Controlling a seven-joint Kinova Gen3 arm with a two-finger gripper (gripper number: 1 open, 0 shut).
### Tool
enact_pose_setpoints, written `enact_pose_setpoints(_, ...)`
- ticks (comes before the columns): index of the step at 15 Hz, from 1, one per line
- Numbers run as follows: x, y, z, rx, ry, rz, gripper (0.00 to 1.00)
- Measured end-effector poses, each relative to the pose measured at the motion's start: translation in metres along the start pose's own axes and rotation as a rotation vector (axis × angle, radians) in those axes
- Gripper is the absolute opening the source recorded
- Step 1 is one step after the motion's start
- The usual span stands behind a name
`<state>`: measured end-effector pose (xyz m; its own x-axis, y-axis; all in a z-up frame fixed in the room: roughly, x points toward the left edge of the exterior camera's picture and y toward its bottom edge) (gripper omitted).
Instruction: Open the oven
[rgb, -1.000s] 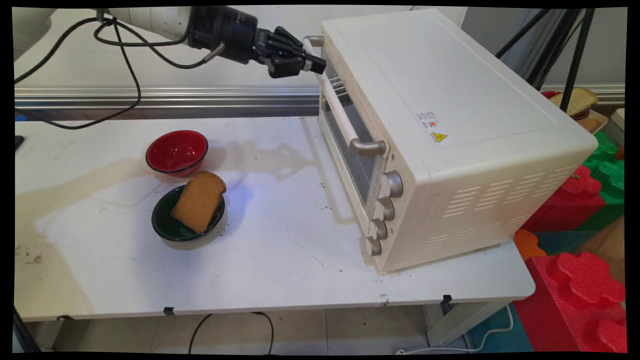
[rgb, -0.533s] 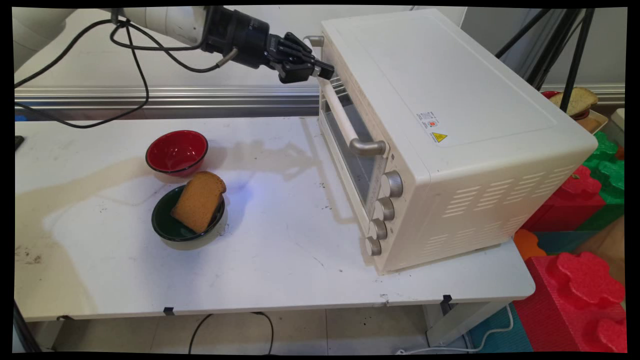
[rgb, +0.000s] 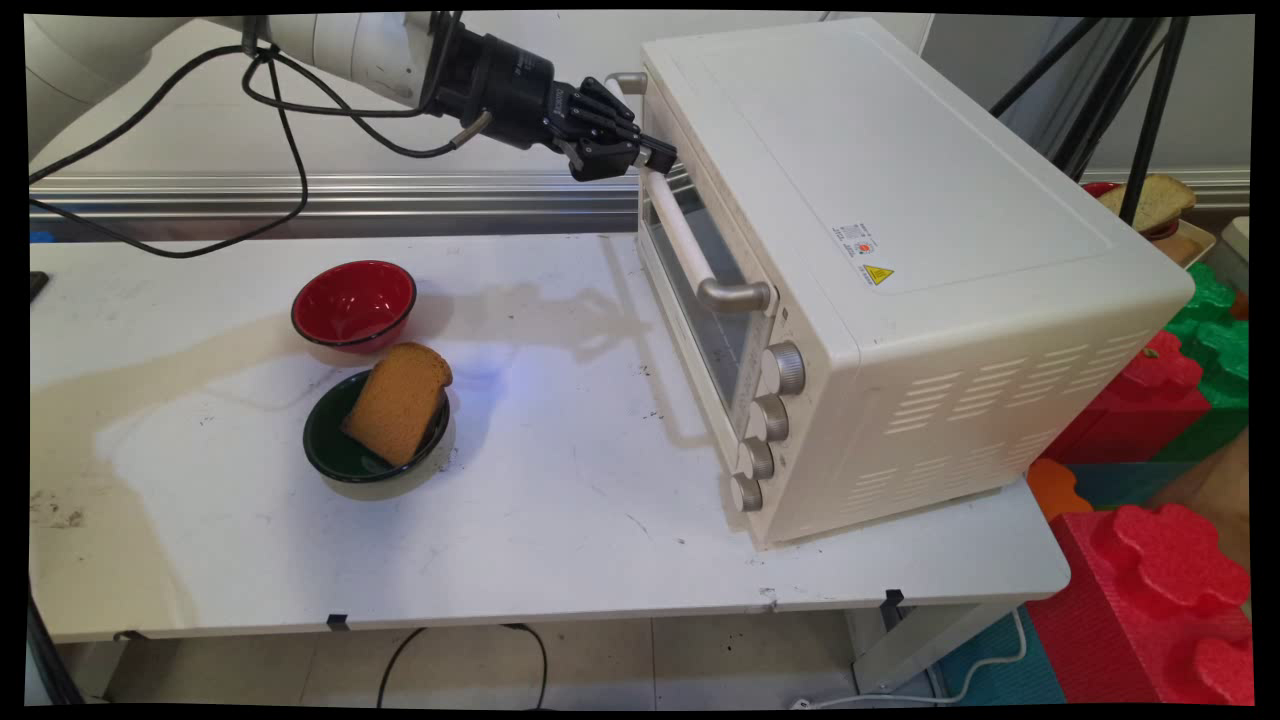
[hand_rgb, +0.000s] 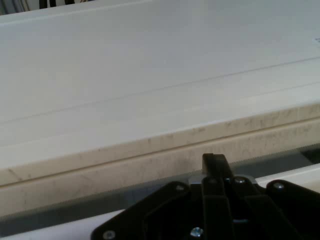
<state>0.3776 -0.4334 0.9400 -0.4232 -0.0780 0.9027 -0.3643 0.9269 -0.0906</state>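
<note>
Red bowl (rgb: 354, 303) at left, green bowl (rgb: 372, 440) just in front holding a bread slice (rgb: 398, 402). Gripper (rgb: 655, 155) at the toaster oven (rgb: 900, 230) door's top edge, by its handle (rgb: 690, 245). Hand view only: fingers (hand_rgb: 214, 172) pressed together, gripping nothing, against the cream door edge.

Bright, even light; soft shadows fall on the table (rgb: 560, 520) below the arm. The oven (hand_rgb: 150, 75) looks washed-out close up.
</note>
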Motion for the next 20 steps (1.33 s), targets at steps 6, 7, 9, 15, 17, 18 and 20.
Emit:
enact_pose_setpoints(6, -0.008, 0.002, -0.001, 0.003, -0.023, 0.016, 0.0)
enact_pose_setpoints(7, -0.01, 0.002, -0.003, 0.003, -0.026, 0.018, 0.0)
enact_pose_setpoints(9, -0.014, 0.003, -0.006, 0.005, -0.033, 0.022, 0.0)
enact_pose_setpoints(15, -0.033, 0.006, -0.02, 0.005, -0.068, 0.041, 0.0)
enact_pose_setpoints(17, -0.041, 0.007, -0.026, 0.003, -0.08, 0.046, 0.0)
enact_pose_setpoints(18, -0.045, 0.008, -0.029, 0.001, -0.088, 0.049, 0.0)
enact_pose_setpoints(20, -0.054, 0.011, -0.035, -0.003, -0.103, 0.054, 0.0)
